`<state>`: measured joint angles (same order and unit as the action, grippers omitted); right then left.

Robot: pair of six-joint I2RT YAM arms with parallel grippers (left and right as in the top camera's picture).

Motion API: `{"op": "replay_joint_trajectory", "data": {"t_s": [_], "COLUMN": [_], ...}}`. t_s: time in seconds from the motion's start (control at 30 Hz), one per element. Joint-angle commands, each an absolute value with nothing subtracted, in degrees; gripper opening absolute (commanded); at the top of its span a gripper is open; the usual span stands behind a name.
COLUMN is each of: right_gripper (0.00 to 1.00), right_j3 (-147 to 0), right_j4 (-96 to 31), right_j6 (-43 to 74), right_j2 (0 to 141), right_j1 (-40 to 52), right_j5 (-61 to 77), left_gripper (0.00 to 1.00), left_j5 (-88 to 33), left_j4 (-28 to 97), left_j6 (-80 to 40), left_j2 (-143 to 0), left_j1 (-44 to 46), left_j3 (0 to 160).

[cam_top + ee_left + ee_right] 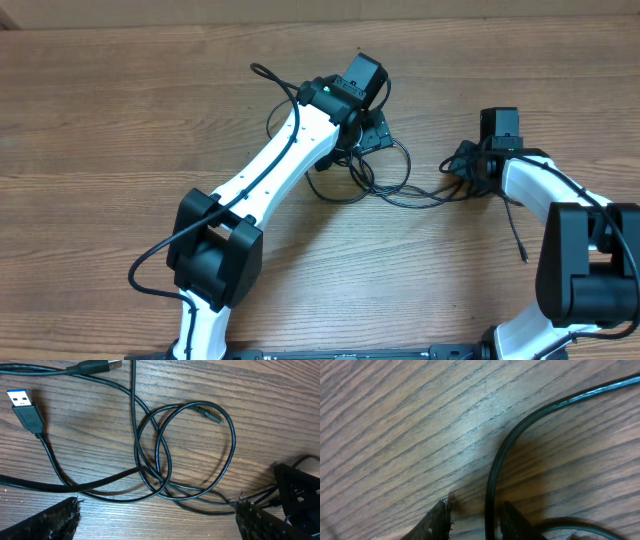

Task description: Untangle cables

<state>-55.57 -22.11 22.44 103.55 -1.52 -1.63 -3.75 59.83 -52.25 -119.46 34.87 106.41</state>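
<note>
The right pincer (475,521) straddles one cable (492,475), jaws half-closed with wood showing either side. Whether it actually pinches, I cannot tell. The cable leaves at 12 o'clock, then bends toward 2. The left pincer (160,522) hangs released over the loops (185,450), with a USB plug (25,407) at 10 o'clock. Seen from overhead, the right pincer sits at 3 o'clock of the loops. A loose bite would likely slip off when pulled. A firm one may cinch the crossed loops, since nothing pins them.

Thin black cables (233,440) lie looped on wooden table (100,100).
</note>
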Motion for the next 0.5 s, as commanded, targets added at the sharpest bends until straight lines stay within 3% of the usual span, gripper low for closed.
{"op": "replay_joint_trajectory", "data": {"t_s": [0.0, 0.1, 0.33, 0.47], "right_gripper": [0.27, 0.04, 0.04, 0.04], "right_j3": [-53.45, -53.45, -54.74, -57.74], "right_j4": [-22.98, -22.24, -19.59, -19.84], "right_j6": [22.68, 22.68, 22.46, 21.43], "right_j2": [103.79, 103.79, 103.72, 102.32], "right_j1": [-1.61, -1.61, -1.63, -1.61], "right_j5": [-0.03, -0.03, 9.61, 20.71], "left_gripper": [1.00, 1.00, 1.00, 0.99], "left_j5": [-2.55, -2.55, -3.20, -12.12], "left_j4": [60.03, 60.01, 60.31, 60.62], "left_j6": [-51.16, -51.18, -44.27, -35.31], "left_j2": [-117.99, -117.99, -117.99, -117.99], "left_j1": [34.85, 34.85, 34.81, 34.68], "left_j3": [106.10, 106.10, 106.10, 106.10]}}
